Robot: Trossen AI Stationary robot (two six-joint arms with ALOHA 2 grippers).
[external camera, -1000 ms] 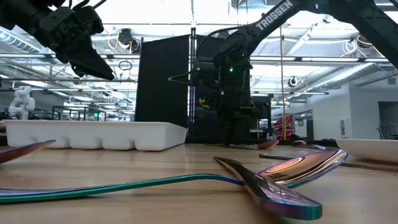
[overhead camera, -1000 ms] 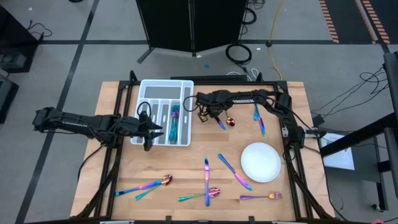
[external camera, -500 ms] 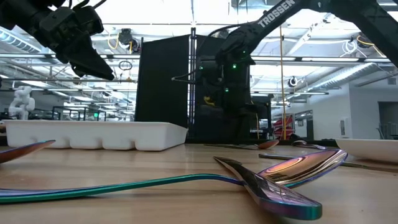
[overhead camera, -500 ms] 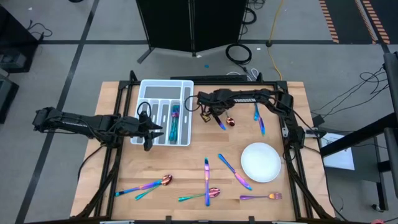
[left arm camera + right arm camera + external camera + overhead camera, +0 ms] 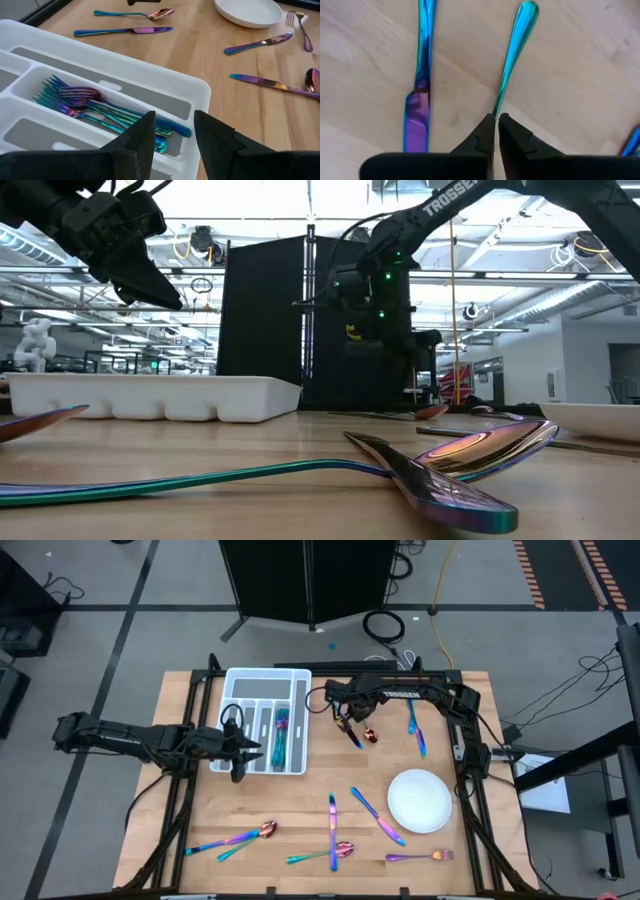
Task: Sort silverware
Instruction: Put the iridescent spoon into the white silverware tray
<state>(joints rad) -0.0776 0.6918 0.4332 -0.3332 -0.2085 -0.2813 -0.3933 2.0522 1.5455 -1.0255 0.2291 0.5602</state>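
My right gripper (image 5: 345, 720) hangs over the far middle of the table, shut and empty above a slim teal piece of silverware (image 5: 512, 55). Its kind I cannot tell, since the fingers hide its other end. A blue and purple knife (image 5: 419, 75) lies on the wood beside it, and a copper-bowled spoon (image 5: 370, 736) lies close by. My left gripper (image 5: 172, 135) stands open above the near part of the white divided tray (image 5: 262, 690). Several forks (image 5: 80, 100) lie in one tray compartment. My right gripper holds its two empty fingertips above the teal piece's thin handle (image 5: 496, 107). The fingers come from above, pointing steeply down. The handle runs away from them to its rounded free end (image 5: 527, 9). The piece lies on the table.
A round white plate (image 5: 420, 800) sits at the right. Loose spoons, knives and a fork lie along the near edge (image 5: 335, 840), and two more pieces lie at the far right (image 5: 416, 732). A black cabinet (image 5: 305, 580) stands beyond the far edge.
My right gripper has risen and drifted a little toward the table's far right, its wrist tipping steeper, and has stayed shut.
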